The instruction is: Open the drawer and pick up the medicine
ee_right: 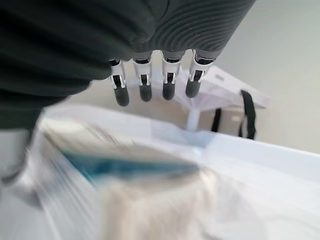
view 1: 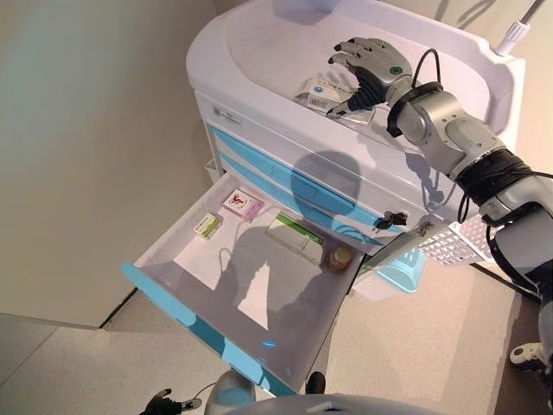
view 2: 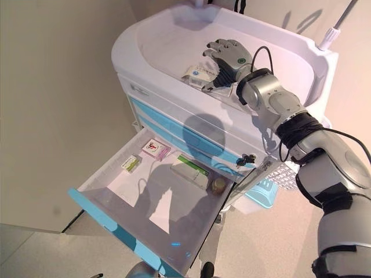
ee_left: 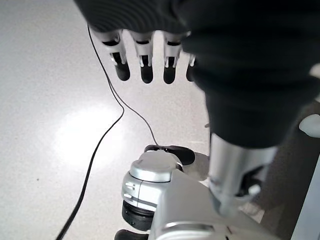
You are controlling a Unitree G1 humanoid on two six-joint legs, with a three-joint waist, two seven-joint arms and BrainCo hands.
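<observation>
On top of the white cart (view 1: 259, 22), the head views show the right hand (view 1: 367, 67) spread over a medicine box (view 1: 324, 92), fingers straight and thumb beside it, while the drawer (view 1: 186, 322) below stands pulled out with a pink box (view 1: 243, 205), a small green box (view 1: 207, 226), a long green-and-white box (view 1: 295, 238) and a bottle (view 1: 338, 258) inside. Seen from the left wrist, the left hand (ee_left: 145, 62) hangs relaxed over the floor (ee_left: 50, 125), holding nothing. From the right wrist, straight fingers (ee_right: 146, 85) hover over the blurred box without closing on it, as the hand opens to let go of it.
</observation>
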